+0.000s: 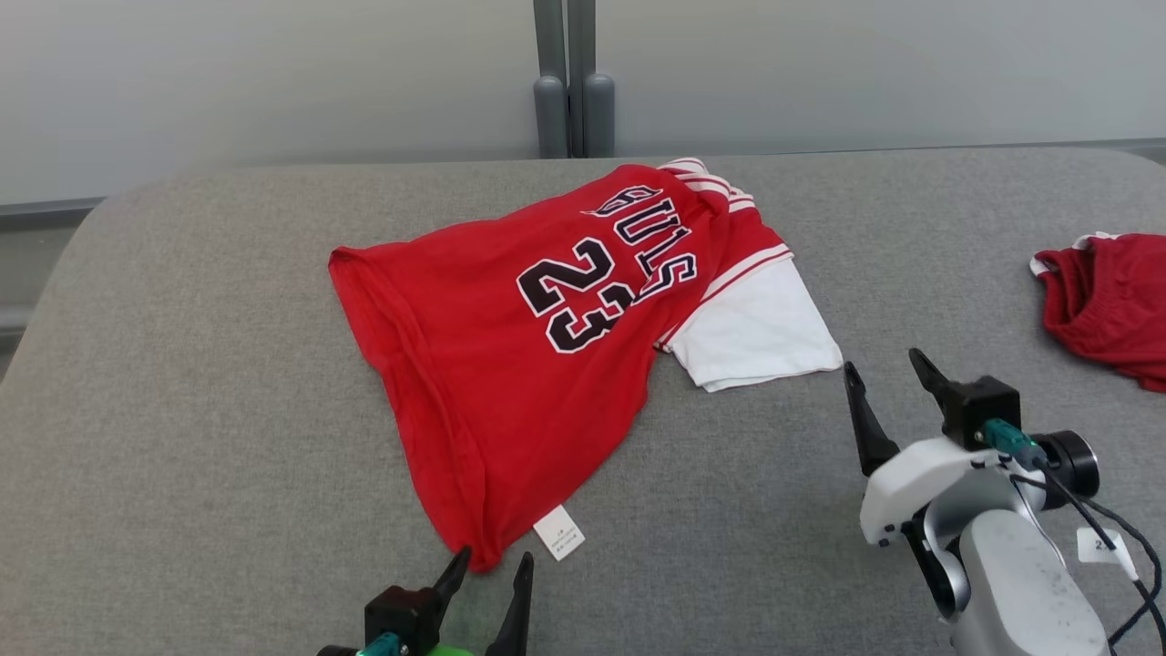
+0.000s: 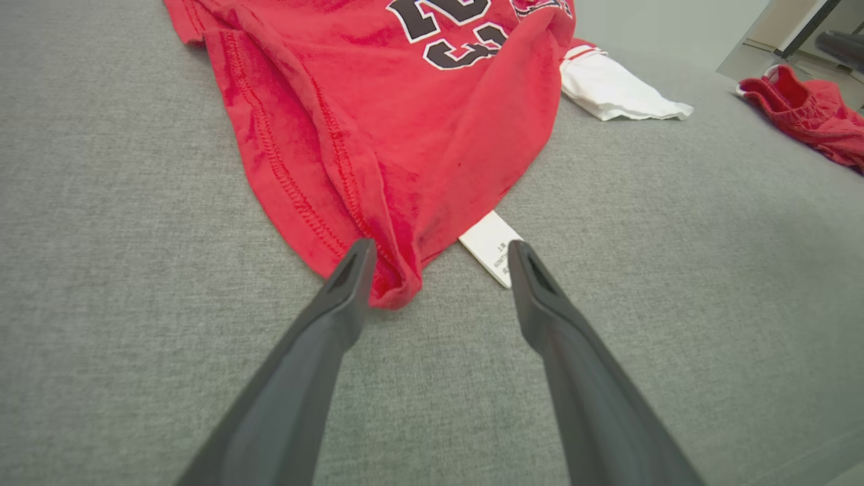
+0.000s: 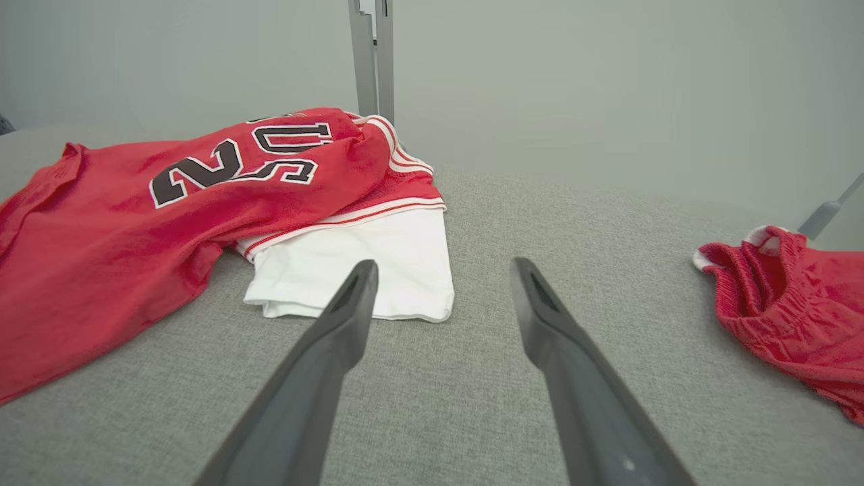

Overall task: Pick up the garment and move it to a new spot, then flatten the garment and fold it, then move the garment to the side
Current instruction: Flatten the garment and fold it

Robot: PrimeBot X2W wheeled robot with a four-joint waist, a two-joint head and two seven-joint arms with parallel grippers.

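Matt red cloth jersey (image 1: 510, 383) on rough grey woven upholstery (image 1: 182, 410) — white paper-like tag (image 1: 558, 532).

Looks like a robot lab or test room rather than a home. A wide work surface (image 1: 182, 383) covered in plain grey fabric stands before bare, pale partition panels (image 1: 273, 82) joined by grey metal posts (image 1: 572, 91).
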